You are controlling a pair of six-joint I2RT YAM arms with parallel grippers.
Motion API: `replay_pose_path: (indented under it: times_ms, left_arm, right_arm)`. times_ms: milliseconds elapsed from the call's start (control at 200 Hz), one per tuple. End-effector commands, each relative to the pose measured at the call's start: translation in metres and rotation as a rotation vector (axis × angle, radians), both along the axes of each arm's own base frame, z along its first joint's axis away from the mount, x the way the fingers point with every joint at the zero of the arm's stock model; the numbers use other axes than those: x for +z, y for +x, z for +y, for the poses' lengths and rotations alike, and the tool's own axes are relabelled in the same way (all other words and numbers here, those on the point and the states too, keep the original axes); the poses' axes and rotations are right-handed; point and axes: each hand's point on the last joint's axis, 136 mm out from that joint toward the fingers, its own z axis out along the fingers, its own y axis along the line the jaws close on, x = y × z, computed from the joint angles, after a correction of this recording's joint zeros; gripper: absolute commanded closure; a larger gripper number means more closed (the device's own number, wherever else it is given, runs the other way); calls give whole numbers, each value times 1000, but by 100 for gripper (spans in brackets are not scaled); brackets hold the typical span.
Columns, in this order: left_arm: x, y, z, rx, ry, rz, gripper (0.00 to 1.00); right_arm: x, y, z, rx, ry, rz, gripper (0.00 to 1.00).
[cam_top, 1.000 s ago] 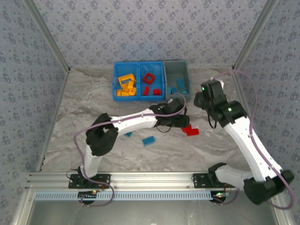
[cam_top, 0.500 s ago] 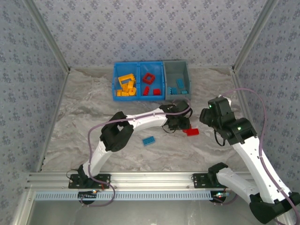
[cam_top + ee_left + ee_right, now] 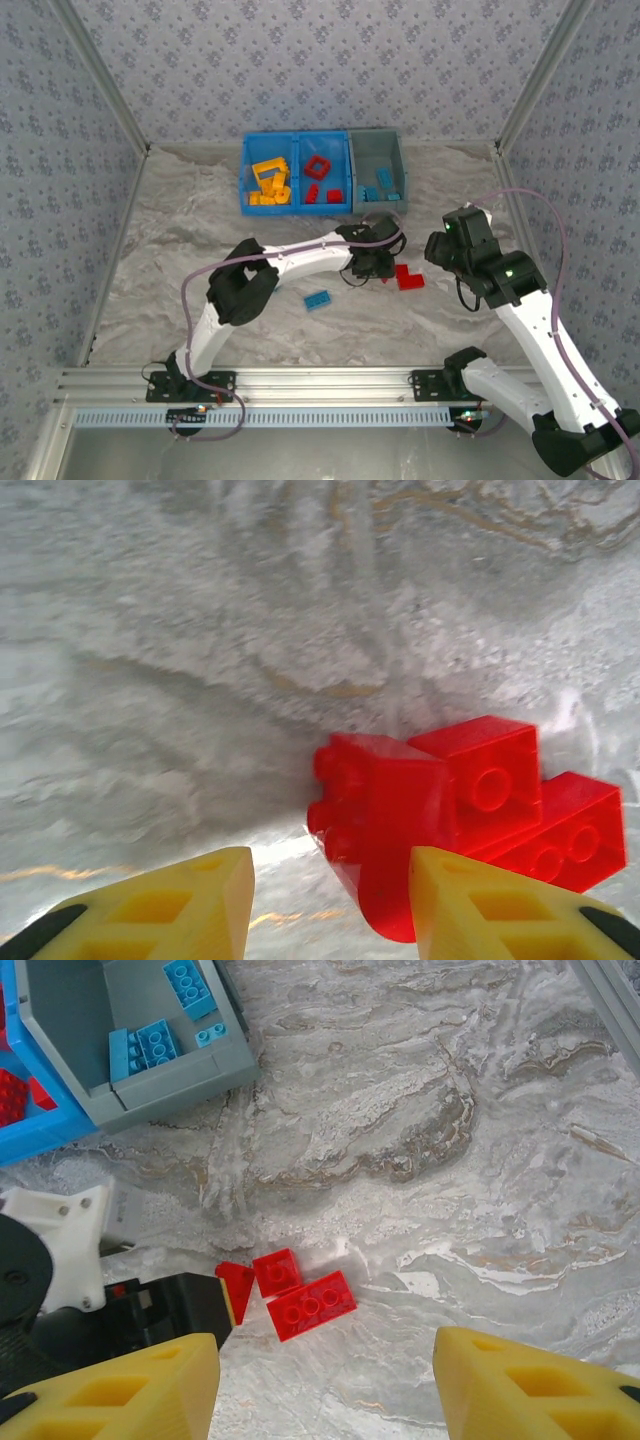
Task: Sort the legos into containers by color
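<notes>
The top camera looks down on the whole surface from high up, and both wrist cameras look down too, the left one very close, all sharing the red bricks.

The left arm and right arm share one build: white rounded links between chunky black joints, on black bases at the table's near edge. A lilac cable runs along each. The fingers are yellow with recessed ribs and black trim; a white bracket seems to carry small screws
</notes>
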Motion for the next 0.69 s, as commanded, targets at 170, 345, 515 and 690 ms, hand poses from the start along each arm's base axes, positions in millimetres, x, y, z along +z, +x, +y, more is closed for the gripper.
replay_pose_path:
  times_ms: [170,345,515,690]
  left_arm:
    - [40,-4,-15,-85,-12,-95,47]
    - [34,-8,-27,-230,18,-93,47]
    - [22,-17,-24,-344,67,-80,48]
    - [4,-22,-24,-405,93,-51,49]
  right_arm:
    - [-6,-1,3,-4,20,16,39]
    - [-7,-2,5,4,28,20,39]
    - [-3,-4,12,32,71,12,37]
    - [10,-13,18,36,159,-13,36]
